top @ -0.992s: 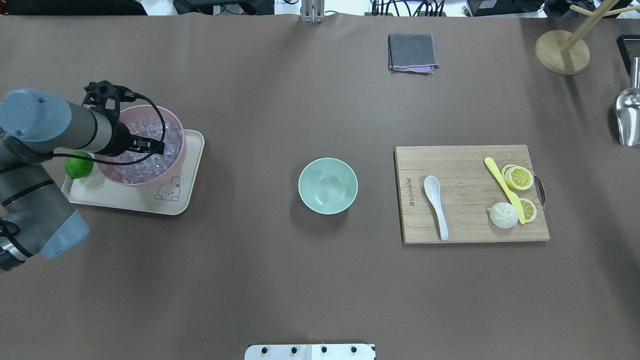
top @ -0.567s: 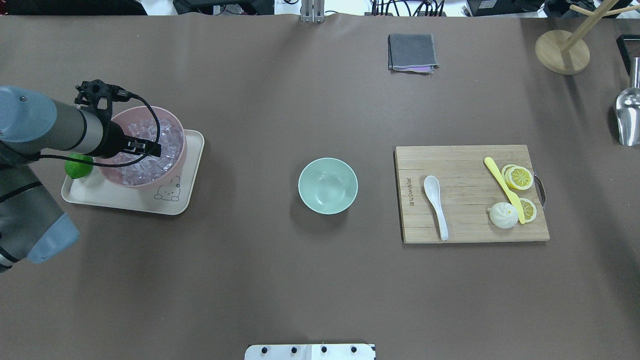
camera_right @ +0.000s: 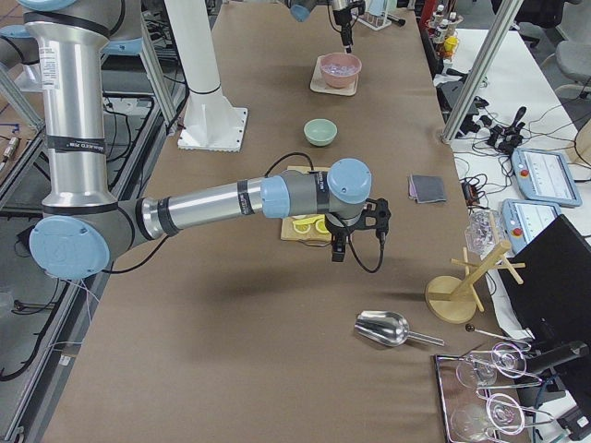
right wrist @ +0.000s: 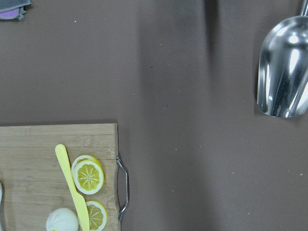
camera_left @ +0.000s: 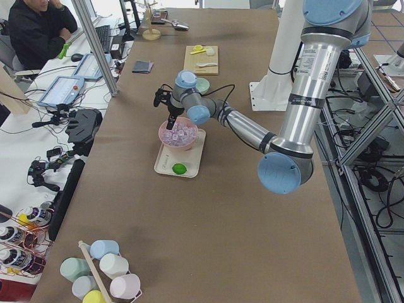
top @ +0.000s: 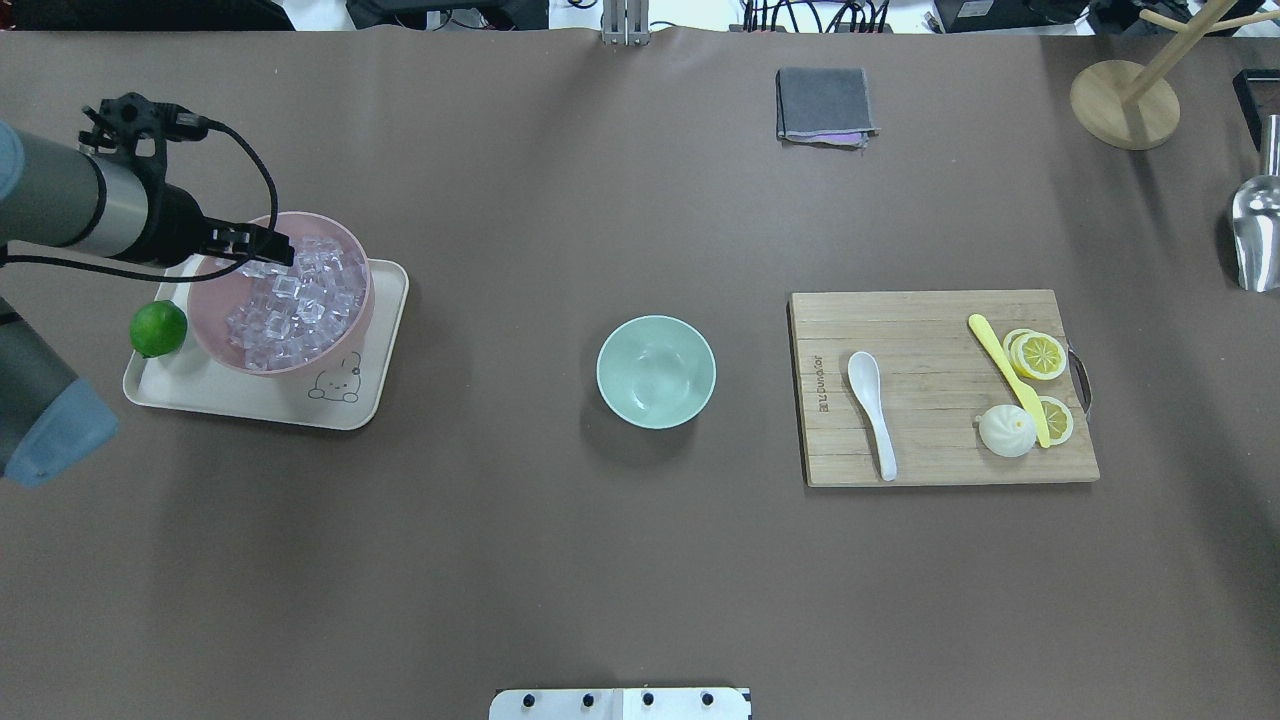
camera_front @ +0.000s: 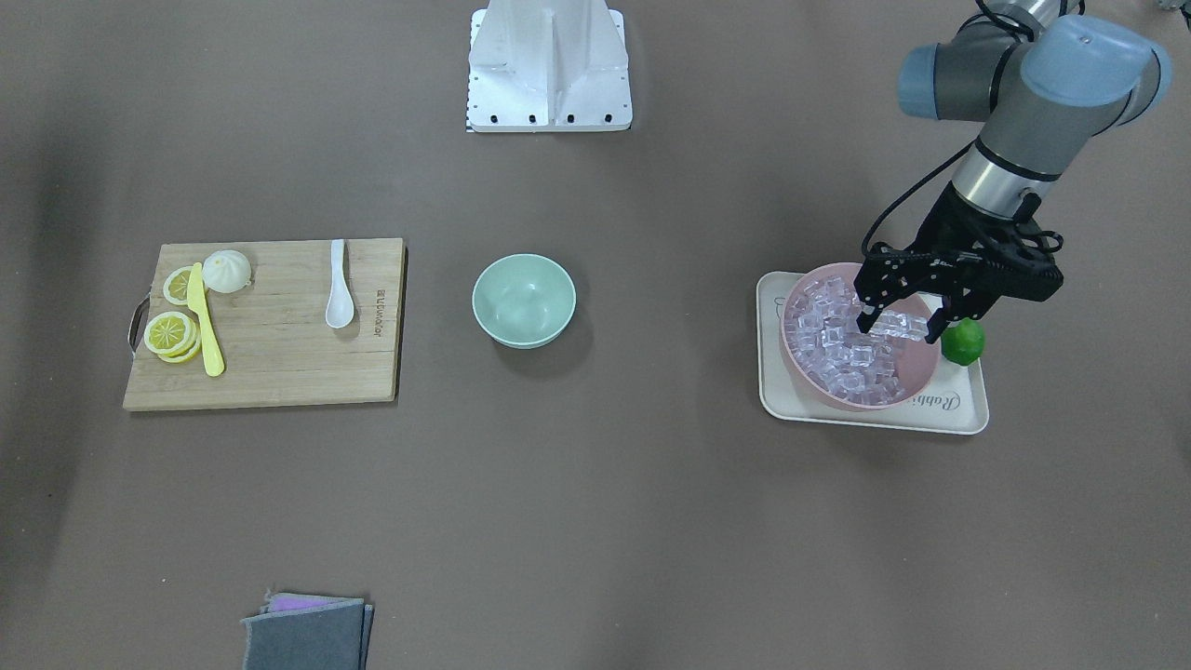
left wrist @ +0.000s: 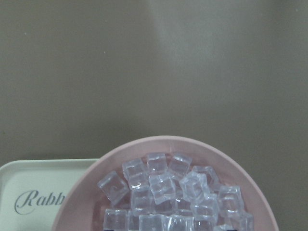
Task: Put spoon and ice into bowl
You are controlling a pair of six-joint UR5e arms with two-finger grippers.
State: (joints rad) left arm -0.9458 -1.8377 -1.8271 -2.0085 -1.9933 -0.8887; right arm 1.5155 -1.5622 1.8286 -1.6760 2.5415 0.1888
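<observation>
Over the pink bowl point(camera_front: 840, 404), the left fingers point(camera_front: 865, 314) hold ice cubes.
Spoon point(camera_front: 339, 302) on the cutting board point(camera_front: 279, 363), mint bowl point(camera_front: 524, 300) mid-way along the surface point(camera_front: 651, 484); right fingers point(camera_right: 336, 249): cannot tell whether parted.

Robotics lab: operator point(camera_left: 36, 28) at desk, upper left of left-side view, w/ teach pendants point(camera_left: 63, 90), cables, alu. frame posts point(camera_left: 95, 44), arm pedestal point(camera_front: 549, 65).

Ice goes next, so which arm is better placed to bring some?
Left. The left gripper holds ice cubes over the pink bowl; the right gripper is by the cutting board.
</observation>
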